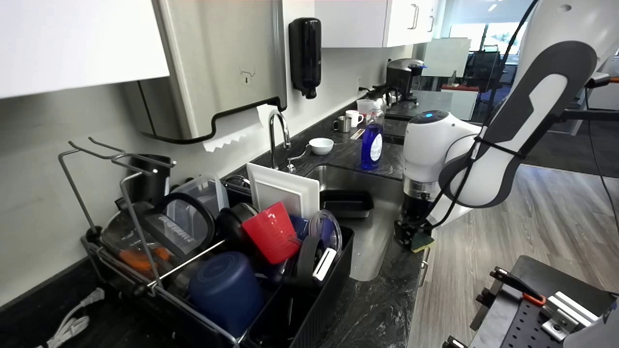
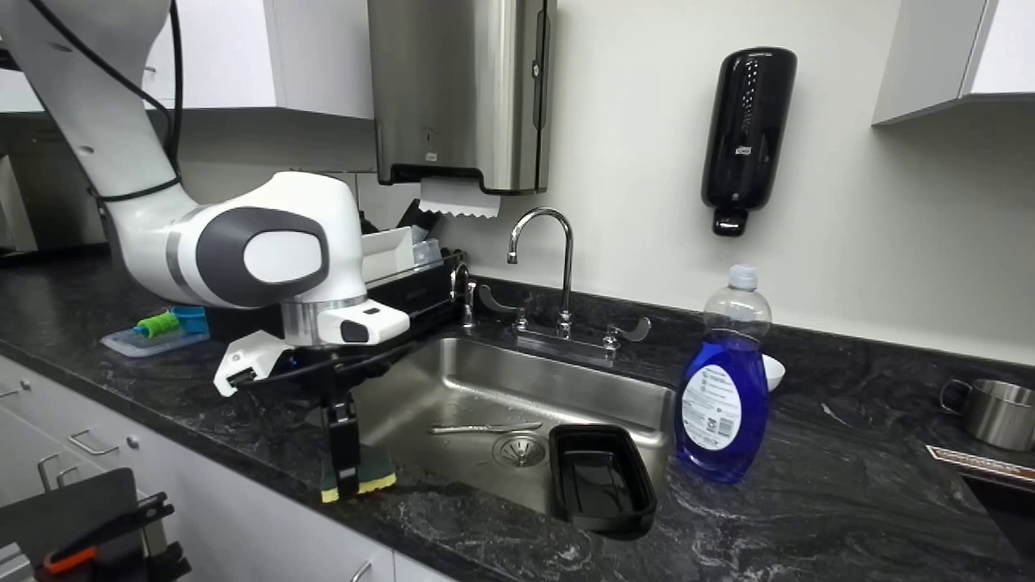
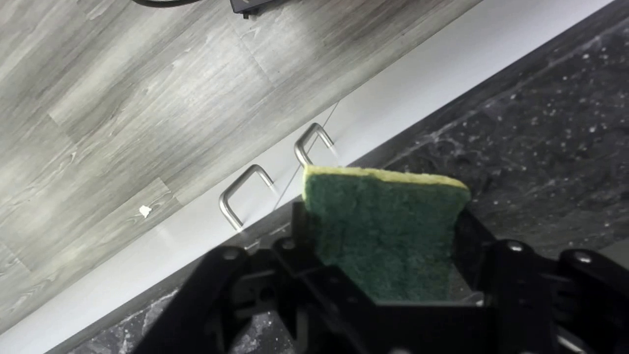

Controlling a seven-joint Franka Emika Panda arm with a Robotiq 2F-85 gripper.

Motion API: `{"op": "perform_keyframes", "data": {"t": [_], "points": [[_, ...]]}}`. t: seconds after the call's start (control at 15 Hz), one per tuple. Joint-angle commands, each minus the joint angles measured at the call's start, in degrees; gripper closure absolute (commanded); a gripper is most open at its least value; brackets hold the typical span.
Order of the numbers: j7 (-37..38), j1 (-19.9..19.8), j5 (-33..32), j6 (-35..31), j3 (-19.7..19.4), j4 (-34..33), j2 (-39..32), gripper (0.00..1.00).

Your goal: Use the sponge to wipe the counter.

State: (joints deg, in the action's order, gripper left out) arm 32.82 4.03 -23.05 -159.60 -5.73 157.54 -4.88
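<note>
The sponge, green on its broad face with a yellow layer along the edge [image 3: 385,255], fills the space between my fingers in the wrist view. My gripper [image 3: 385,223] is shut on it, one finger pressing each side. Pointing down, the gripper [image 2: 344,477] is at the front strip of the black veined counter [image 2: 808,525], by the sink's near left corner in that exterior view. The sponge [image 2: 377,478] is at or just above the counter surface; contact cannot be told. In another exterior view the sponge [image 1: 422,241] appears by the counter's front edge.
The steel sink [image 2: 453,461] lies beside the gripper, with a black container [image 2: 602,477] in it. A blue soap bottle [image 2: 724,388] stands past the sink. A loaded dish rack [image 1: 309,309] occupies the counter. Below the edge are cabinet handles [image 3: 241,191]; a tool cart [image 1: 532,309] stands nearby.
</note>
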Motion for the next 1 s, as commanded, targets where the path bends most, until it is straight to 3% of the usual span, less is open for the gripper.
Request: {"op": "perform_keyframes", "data": {"t": [0.0, 0.47, 0.93], "points": [[-1.22, -0.32, 0.42, 1.54, 0.32, -2.53, -1.79, 0.56], [-2.71, -1.53, 0.52, 2.86, -1.94, -6.51, -2.79, 0.56], [-6.79, -6.03, 0.09, 5.55, -6.51, -11.17, -2.45, 0.56]]}}
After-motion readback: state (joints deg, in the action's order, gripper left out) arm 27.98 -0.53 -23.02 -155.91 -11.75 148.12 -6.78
